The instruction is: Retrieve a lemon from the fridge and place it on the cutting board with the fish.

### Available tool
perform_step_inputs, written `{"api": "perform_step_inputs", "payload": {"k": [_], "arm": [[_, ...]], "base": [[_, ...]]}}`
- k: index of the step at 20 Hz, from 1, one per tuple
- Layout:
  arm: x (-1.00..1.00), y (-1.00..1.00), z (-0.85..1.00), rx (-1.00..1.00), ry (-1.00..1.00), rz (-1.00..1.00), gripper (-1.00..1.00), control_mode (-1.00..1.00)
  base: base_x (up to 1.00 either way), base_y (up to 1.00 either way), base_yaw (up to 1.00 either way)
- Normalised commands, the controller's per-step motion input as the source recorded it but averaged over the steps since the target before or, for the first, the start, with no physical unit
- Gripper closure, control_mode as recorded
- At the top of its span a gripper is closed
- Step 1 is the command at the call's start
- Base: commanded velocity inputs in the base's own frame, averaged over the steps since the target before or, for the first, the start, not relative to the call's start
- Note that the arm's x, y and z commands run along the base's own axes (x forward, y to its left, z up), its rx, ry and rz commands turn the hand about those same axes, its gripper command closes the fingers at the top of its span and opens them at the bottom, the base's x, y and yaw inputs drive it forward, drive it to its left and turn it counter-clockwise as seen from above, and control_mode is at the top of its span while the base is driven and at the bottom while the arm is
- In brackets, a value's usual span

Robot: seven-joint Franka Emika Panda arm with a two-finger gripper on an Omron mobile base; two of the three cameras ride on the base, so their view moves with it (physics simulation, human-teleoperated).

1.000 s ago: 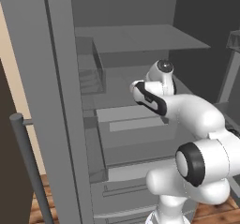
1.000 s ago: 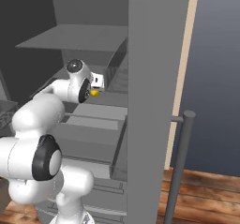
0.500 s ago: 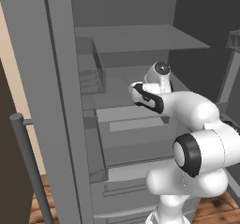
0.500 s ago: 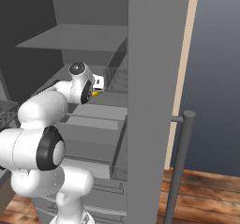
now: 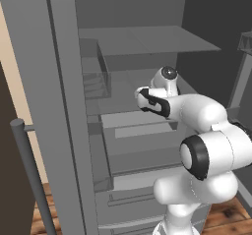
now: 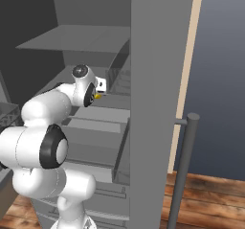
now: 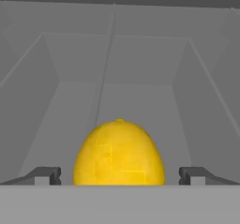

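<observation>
Across both base views the open fridge [image 5: 123, 131] takes up most of the scene, a tall grey cabinet with its doors swung wide: one door stands edge-on at the left of the left base view and the other edge-on down the middle of the right base view, each carrying a long vertical bar handle [image 6: 184, 170] on its outer face. Inside, a broad flat upper shelf [image 5: 147, 40] spans the cavity, with a lower shelf beneath it and stacked grey drawers [image 5: 138, 145] below that; small ribbed bins sit against the inner side wall. Beyond the right-hand door a pale tan strip of wall [image 6: 189, 65] runs upward next to a dim blue-grey room, and a reddish-brown wooden floor [image 6: 206, 199] shows at the foot of the fridge. The white arm reaches forward into the fridge at the level of the lower shelf. In the hand view the grey shelf floor and its sloping walls recede ahead, and the lemon [image 7: 119, 153] rests on that floor, bright yellow and roundish, directly between the two dark fingertips. The pincer [image 7: 119, 175] stands wide open, its tips set apart on either side of the fruit with grey gaps showing between each tip and the peel. A speck of the lemon's yellow shows just beside the hand in the right base view.
</observation>
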Motion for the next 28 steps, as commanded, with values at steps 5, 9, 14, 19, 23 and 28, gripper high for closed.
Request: {"api": "perform_step_inputs", "payload": {"k": [5, 9, 14, 19, 23, 28], "arm": [[0.01, 0.0, 0.0, 0.0, 0.0, 0.0, -1.0, -1.0], [0.0, 0.0, -0.01, 0.0, 0.0, 0.0, 1.0, -1.0], [0.09, 0.0, -0.01, 0.0, 0.0, 0.0, 1.0, -1.0], [0.02, 0.0, 0.0, 0.0, 0.0, 0.0, 1.0, -1.0], [-0.28, 0.0, 0.03, 0.0, 0.0, 0.0, 1.0, -1.0], [-0.84, 0.0, 0.3, 0.0, -0.05, -0.01, 1.0, -1.0]], "base": [[0.0, 0.0, 0.0], [0.0, 0.0, 0.0], [0.0, 0.0, 0.0], [0.0, 0.0, 0.0], [0.0, 0.0, 0.0], [0.0, 0.0, 0.0]]}}
